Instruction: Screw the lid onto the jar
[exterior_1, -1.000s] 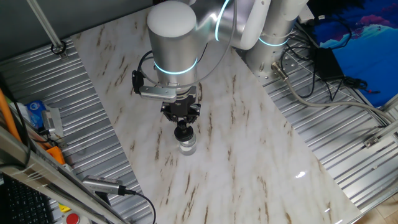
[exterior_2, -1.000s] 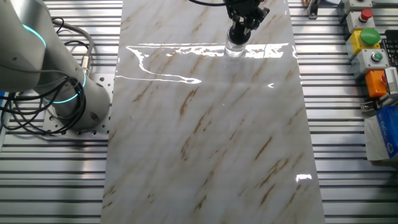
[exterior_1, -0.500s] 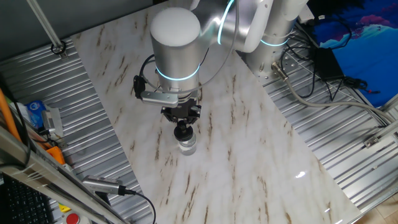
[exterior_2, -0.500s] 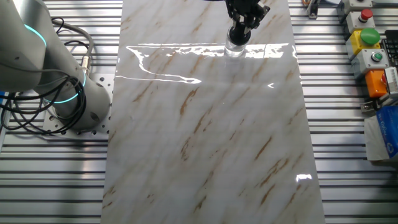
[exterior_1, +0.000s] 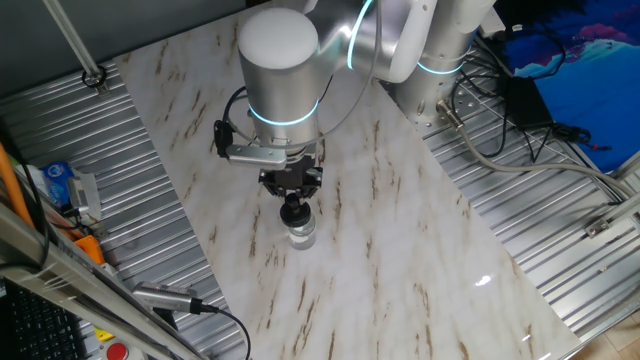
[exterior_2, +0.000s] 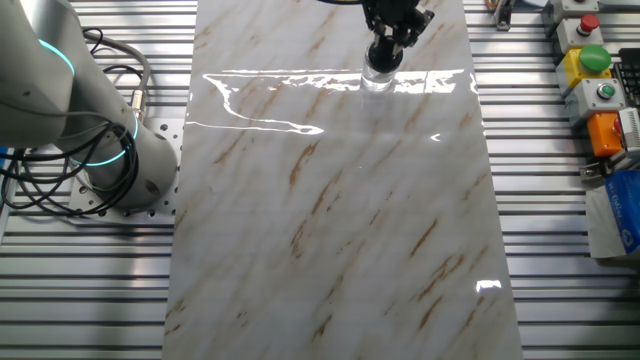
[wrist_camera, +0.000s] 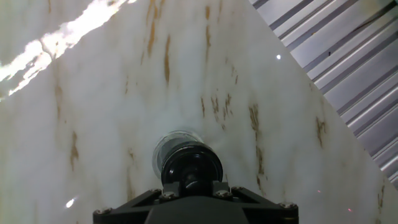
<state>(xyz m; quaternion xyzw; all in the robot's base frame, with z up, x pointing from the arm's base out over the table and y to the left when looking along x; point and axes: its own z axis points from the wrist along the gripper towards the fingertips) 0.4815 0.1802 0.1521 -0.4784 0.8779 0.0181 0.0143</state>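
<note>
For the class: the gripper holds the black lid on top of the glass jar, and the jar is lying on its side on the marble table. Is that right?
Not quite. The jar stands upright on the table, not on its side, as one fixed view shows. The rest holds: the gripper grips the black lid on top of the jar.

The jar (exterior_1: 300, 235) stands on the desk (exterior_1: 400, 240), with the lid (exterior_1: 294, 213) on its mouth. The pincer (exterior_1: 293, 205) hangs directly above, closed on the lid. A button box (exterior_2: 592, 75) sits beside the desk.
</note>
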